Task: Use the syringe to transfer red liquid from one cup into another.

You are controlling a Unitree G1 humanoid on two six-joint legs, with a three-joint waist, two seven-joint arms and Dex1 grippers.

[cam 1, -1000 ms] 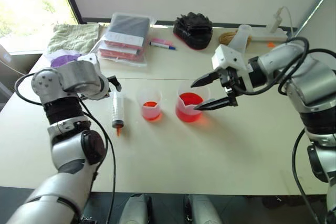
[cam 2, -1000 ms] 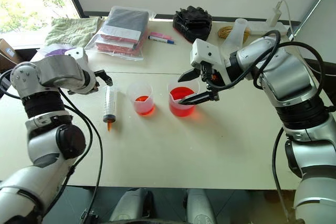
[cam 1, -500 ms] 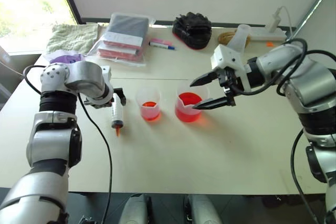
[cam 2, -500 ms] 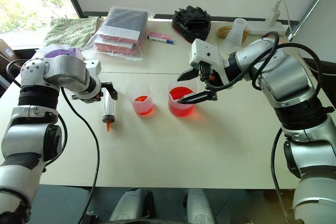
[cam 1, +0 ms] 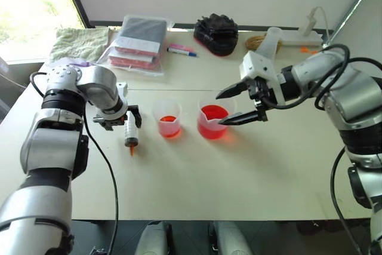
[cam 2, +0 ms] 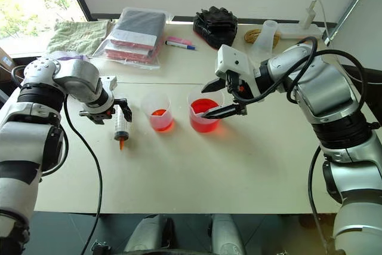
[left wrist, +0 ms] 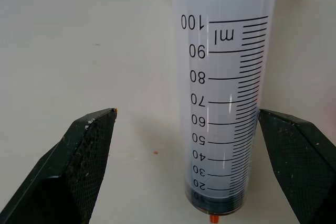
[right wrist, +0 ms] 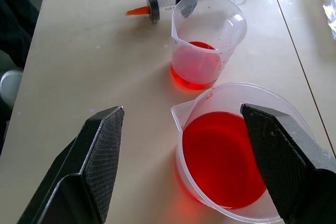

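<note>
Now, syringe [cam 1: 129,128]: lying flat on the table [cam 1: 197,171], empty, plunger seal pushed down to the orange tip; tip toward the near edge, flange toward the far side.
Long axis: roughly along the line from far edge to near edge (crosswise to the gap between the left fingers).
Left gripper [cam 2: 105,110]: pointing steeply down over the barrel, jaws spread wide, grasping nothing.
Offset: in the left wrist view, barrel [left wrist: 226,108] sits off-centre, just beside one finger [left wrist: 294,156] and well apart from the other [left wrist: 84,166] (probably needs a small sideways shift before closing).
Nearer arm: left, plainly; syringe lies on its side of both cups.
Right gripper [cam 1: 242,106]: hovering above the spouted beaker [cam 1: 213,122], fingers apart, empty.
Red liquid [right wrist: 223,158]: mostly in the beaker; a shallow layer in the smaller cup [cam 1: 168,118], which stands between beaker and syringe.
</note>
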